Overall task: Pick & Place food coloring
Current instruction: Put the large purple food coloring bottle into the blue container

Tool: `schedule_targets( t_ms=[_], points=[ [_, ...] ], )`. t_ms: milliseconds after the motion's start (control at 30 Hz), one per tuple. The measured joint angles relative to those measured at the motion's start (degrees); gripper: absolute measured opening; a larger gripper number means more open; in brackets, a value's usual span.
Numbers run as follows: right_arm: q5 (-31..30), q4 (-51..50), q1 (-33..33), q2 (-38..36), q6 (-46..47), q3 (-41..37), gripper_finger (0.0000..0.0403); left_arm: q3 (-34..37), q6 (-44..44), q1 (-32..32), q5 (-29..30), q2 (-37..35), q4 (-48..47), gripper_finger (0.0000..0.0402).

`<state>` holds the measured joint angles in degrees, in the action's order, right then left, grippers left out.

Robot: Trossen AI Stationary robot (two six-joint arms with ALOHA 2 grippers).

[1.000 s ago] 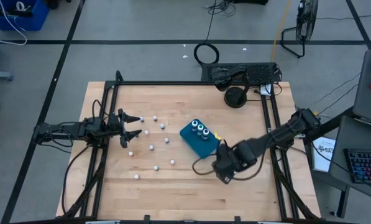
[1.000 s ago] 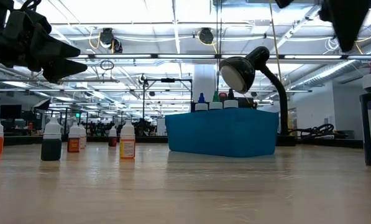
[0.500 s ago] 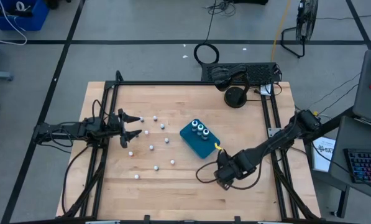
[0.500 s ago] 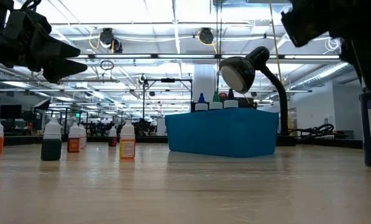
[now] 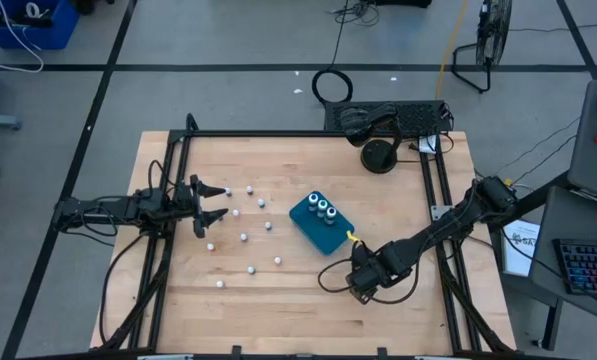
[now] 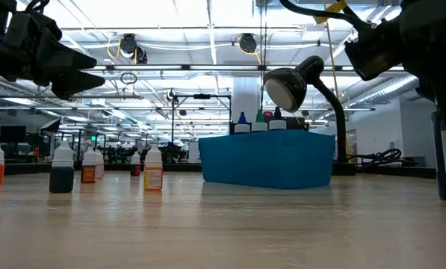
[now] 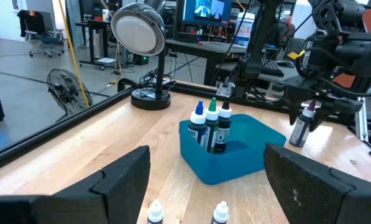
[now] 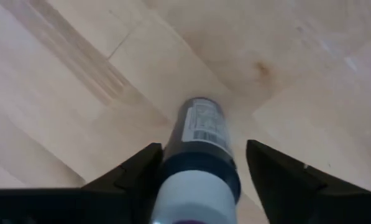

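A dark food coloring bottle (image 8: 197, 146) with a purple cap stands upright on the wood, near the teal box (image 5: 321, 222). It also shows in the left wrist view (image 7: 300, 127). My right gripper (image 8: 197, 180) points down over it, open, one finger on each side of its upper part; I cannot tell whether they touch it. In the high view my right gripper (image 5: 361, 283) hides the bottle. Three bottles (image 7: 211, 124) stand upright in the box. Several small white-capped bottles (image 5: 243, 237) stand on the table's left half. My left gripper (image 5: 213, 202) waits open at the left edge.
A black desk lamp (image 5: 378, 155) stands at the far edge beside a black mesh panel (image 5: 388, 118). Black frame rails (image 5: 433, 190) run along the table's left and right sides. Bare wood lies along the near edge (image 5: 278, 320).
My right gripper has come down and a little toward the near edge, until its fingers stand around the top of the purple-capped bottle. The bottle has stayed upright where it was.
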<state>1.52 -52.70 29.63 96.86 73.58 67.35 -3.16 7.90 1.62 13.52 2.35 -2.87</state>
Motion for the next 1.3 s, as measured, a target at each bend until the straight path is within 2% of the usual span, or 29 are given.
schedule_targets(
  t_ms=[167, 400, 600, 733, 867, 1067, 1167, 1300],
  points=[
    [0.0, 1.7, 0.0, 0.0, -3.7, 0.0, 0.0123, 0.0, 0.0, 0.0, 0.0, 0.0, 0.0, 0.0308],
    [-4.0, 1.3, -1.0, -1.1, -10.9, 2.2, 0.0123, 0.0, 0.0, 0.0, 0.0, 0.0, 0.0, 0.0308],
    [-10.6, -3.6, -4.5, -6.5, -18.4, 9.2, 0.0123, 0.0, 0.0, 0.0, 0.0, 0.0, 0.0, 0.0308],
    [-13.6, -5.0, -9.0, -9.1, -25.7, 15.3, 0.0123, 0.0, 0.0, 0.0, 0.0, 0.0, 0.0, 0.0308],
    [-12.5, -8.8, -16.4, -9.1, -32.2, 21.9, 0.0123, 0.0, 0.0, 0.0, 0.0, 0.0, 0.0, 0.0308],
    [-5.2, -11.7, -27.1, -6.0, -41.6, 25.9, 0.0123, 0.0, 0.0, 0.0, 0.0, 0.0, 0.0, 0.0308],
    [-4.3, -15.5, -29.8, -3.2, -44.8, 25.9, 0.0123, 0.0, 0.0, 0.0, 0.0, 0.0, 0.0, 0.0308],
    [-3.4, -17.0, -29.9, 1.4, -47.9, 25.9, 0.0123, 0.0, 0.0, 0.0, 0.0, 0.0, 0.0, 0.0308]
  ],
)
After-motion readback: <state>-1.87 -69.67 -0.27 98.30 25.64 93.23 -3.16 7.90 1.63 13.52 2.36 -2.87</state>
